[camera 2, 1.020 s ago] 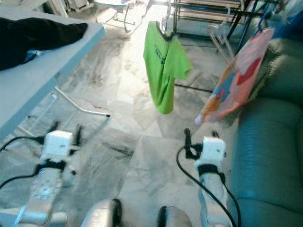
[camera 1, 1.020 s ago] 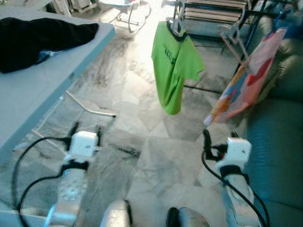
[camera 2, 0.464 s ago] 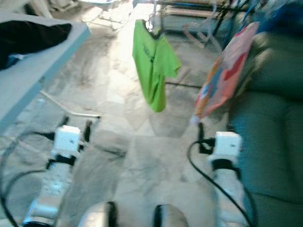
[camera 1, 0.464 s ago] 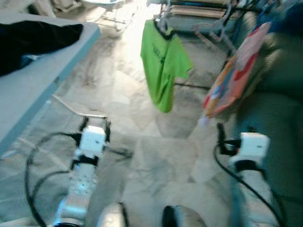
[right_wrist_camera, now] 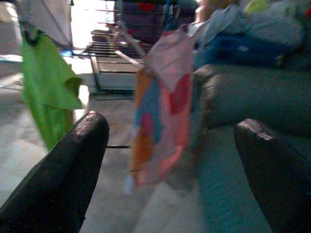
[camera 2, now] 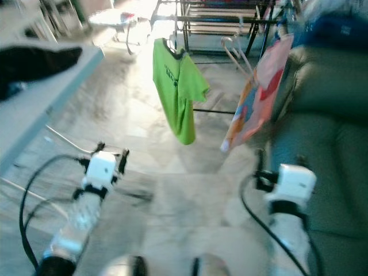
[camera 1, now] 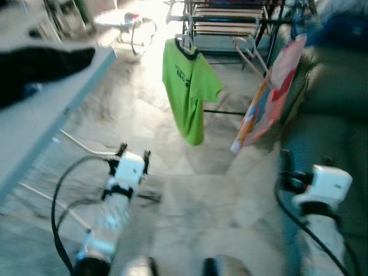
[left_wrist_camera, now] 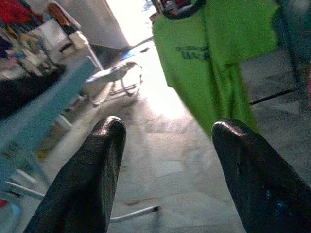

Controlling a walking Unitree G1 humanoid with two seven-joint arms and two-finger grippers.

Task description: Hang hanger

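Since the frame a second ago the whole head view has shifted, so the camera has moved; more of the drying rack (camera 1: pixel 230 23) now shows at the top, and the picture is blurred; the left arm reaches further forward over the floor than it did.

Green T-shirt (camera 1: pixel 187 86) hangs on a hanger (camera 1: pixel 185 41) from the front bar of the rack, clear of the marble floor (camera 1: pixel 190 190); just beside it, toward the robot's right, a pink-and-orange garment (camera 1: pixel 267 95) hangs on a second hanger (camera 1: pixel 247 49) from the same rack, its lower edge near the teal sofa (camera 1: pixel 328 109).

Left gripper (left_wrist_camera: pixel 167 160): fingers parted, nothing between them; seen from the left wrist it points toward the green T-shirt, well apart from it.

Right gripper (right_wrist_camera: pixel 170 160): fingers spread wide, nothing held; it faces the pink-and-orange garment, with the sofa beside it.

Grey table (camera 1: pixel 40 115) on the robot's left; a black cloth (camera 1: pixel 43 66) lies on its top.
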